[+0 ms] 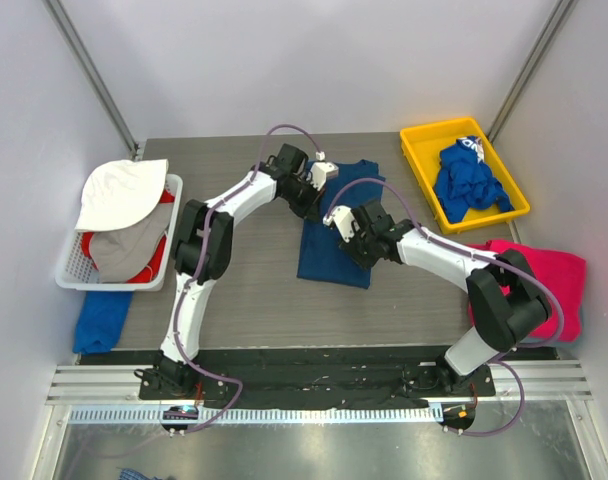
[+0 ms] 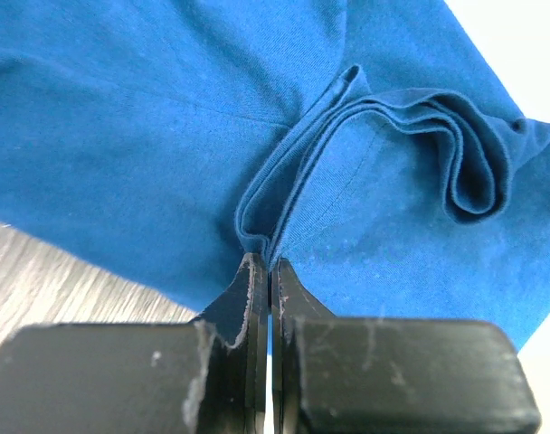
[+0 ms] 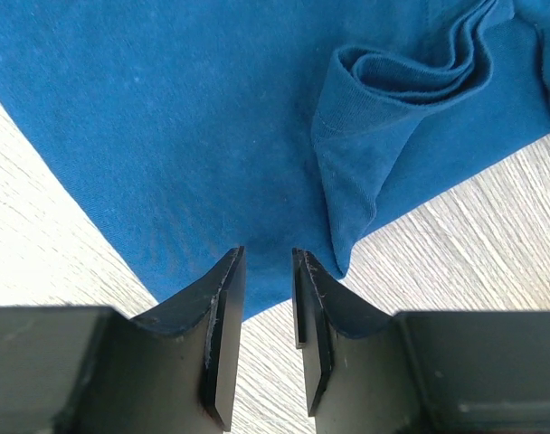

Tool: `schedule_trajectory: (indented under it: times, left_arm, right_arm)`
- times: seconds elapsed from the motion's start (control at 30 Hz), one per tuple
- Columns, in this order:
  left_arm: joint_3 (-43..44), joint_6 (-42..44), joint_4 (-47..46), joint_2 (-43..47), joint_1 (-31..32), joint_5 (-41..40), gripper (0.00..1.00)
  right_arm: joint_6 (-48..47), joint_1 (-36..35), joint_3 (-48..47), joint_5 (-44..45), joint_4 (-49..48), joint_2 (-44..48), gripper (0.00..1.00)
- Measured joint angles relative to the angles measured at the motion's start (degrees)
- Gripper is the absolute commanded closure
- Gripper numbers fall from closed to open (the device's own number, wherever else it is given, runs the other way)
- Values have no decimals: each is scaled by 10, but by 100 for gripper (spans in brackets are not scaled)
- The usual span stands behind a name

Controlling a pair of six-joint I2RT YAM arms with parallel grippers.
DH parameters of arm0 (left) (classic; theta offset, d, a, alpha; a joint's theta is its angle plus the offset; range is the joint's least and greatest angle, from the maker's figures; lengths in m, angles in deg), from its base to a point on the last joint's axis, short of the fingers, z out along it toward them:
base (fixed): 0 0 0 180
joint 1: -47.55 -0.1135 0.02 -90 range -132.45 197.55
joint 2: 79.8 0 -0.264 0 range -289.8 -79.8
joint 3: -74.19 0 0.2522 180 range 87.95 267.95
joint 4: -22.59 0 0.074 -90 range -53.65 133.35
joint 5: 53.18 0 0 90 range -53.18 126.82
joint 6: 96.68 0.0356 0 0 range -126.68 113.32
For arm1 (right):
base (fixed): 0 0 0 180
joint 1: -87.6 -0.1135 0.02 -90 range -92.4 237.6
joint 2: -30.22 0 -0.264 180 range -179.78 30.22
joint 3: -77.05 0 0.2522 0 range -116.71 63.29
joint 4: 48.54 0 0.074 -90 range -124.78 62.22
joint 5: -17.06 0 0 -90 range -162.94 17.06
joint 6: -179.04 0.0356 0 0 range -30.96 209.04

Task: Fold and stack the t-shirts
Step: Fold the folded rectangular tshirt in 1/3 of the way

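A dark blue tee (image 1: pixel 334 250) lies partly folded in the middle of the table; its print is hidden. My left gripper (image 1: pixel 320 203) is at its far part and, in the left wrist view, is shut (image 2: pixel 270 264) on a raised fold of the blue cloth (image 2: pixel 347 136). My right gripper (image 1: pixel 346 232) hovers over the tee's right side, open and empty (image 3: pixel 268 258) above the tee's edge (image 3: pixel 212 136) beside a folded sleeve (image 3: pixel 365 154). A royal-blue tee with white lettering (image 1: pixel 469 185) is crumpled in a yellow bin (image 1: pixel 419 140). A magenta-pink tee (image 1: pixel 559 275) lies at the right edge.
A white basket (image 1: pixel 69 270) at the left holds white (image 1: pixel 119 190), beige and red cloth. Another blue cloth (image 1: pixel 99 320) lies at the table's near left edge. Grey walls and slanted posts close in the back.
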Motion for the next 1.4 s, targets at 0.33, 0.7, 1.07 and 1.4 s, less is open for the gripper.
schedule_trajectory:
  times: [0.33, 0.7, 1.07, 1.4]
  left_arm:
    - [-2, 11, 5, 17, -1, -20, 100]
    - [-2, 13, 9, 17, -1, -23, 100]
    - [-2, 15, 11, 17, -1, -23, 100]
    - [-2, 23, 14, 17, -1, -22, 100]
  right_arm:
    - [2, 0, 3, 5, -16, 0, 53]
    - [-5, 0, -21, 36, -31, -34, 49]
    - [-20, 0, -69, 55, -47, -89, 48]
    - [-28, 0, -104, 59, -51, -114, 49]
